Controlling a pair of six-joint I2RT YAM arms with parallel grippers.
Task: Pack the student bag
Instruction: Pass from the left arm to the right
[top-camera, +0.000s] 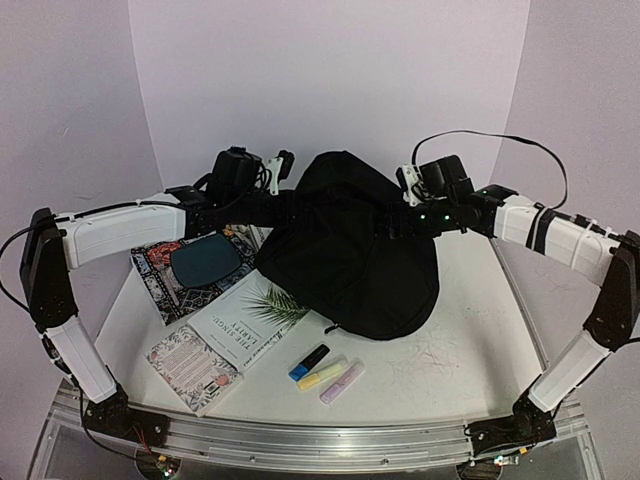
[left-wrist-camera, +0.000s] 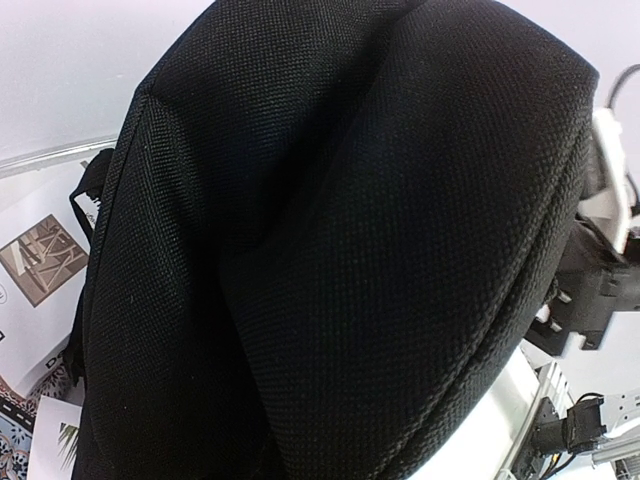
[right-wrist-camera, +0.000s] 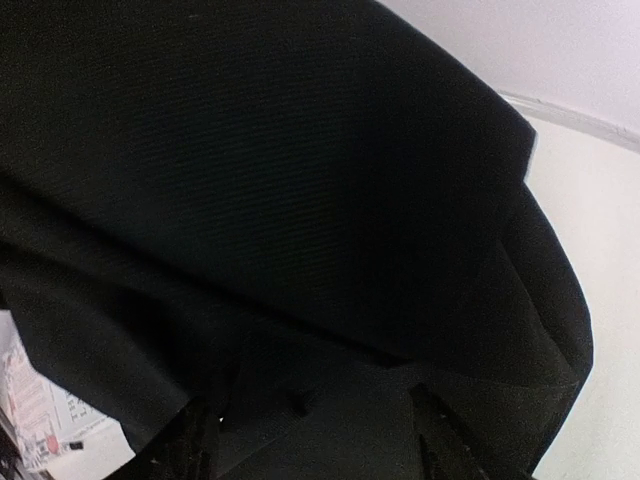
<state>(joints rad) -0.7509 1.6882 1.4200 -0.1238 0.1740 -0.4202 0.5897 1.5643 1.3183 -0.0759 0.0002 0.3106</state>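
Black cloth of the bag (left-wrist-camera: 350, 250): fills both wrist views and hides the fingers of the left claw.
Left claw (top-camera: 283, 207): closed tight and pushed into the bag's upper left side. Whether it pinches any cloth cannot be told.
Right claw (top-camera: 398, 222): pressed against the bag's upper right side. Its fingers stand apart; whether it has hold of cloth cannot be told.
Bag position: mid-bench between the two claws, its top raised to their height, its base spread on the bench (top-camera: 460, 340).
Strap (left-wrist-camera: 88, 195): a black loop at the bag's left edge in the left wrist view.
Mat (top-camera: 155, 270): patterned, left of the bag, with a dark teal plate (top-camera: 205, 261) on it.
Book (top-camera: 245, 322): white with a leaf print, front-left of the bag, its far corner at the bag's edge.
Booklet (top-camera: 192, 367): floral, touching the book's near left side.
Markers: blue-capped (top-camera: 308, 362), yellow (top-camera: 322, 375) and lilac (top-camera: 342, 381), side by side in front of the bag, apart from it.
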